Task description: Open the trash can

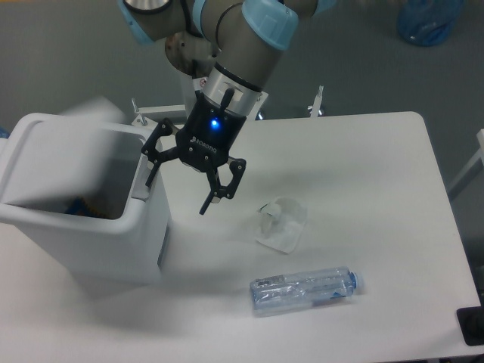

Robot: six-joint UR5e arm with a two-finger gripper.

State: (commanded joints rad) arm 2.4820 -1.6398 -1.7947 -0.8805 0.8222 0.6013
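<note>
1. White plastic, boxy and large, the trash can (91, 227) stands at the left end of the surface (378, 189), its base close to the surface's left and near edges.
2. Its mouth faces straight up and is being uncovered; the lid (94, 110) shows only as a pale blur over its left part, swinging open. Dark contents with a bit of blue lie inside.
3. Its grey push-button tab (141, 181) sits on the right-hand rim, facing the arm.
4. Spread wide and holding nothing, the black pincer (178, 187) hangs just right of the can; one finger is right at the tab, the other points down over bare surface.
5. Further right, a crumpled white wrapper (281, 224) lies near a clear bottle (304, 290) on its side, lengthwise left to right, towards the near edge.
6. Everything beyond these, out to the right edge, is open surface.
</note>
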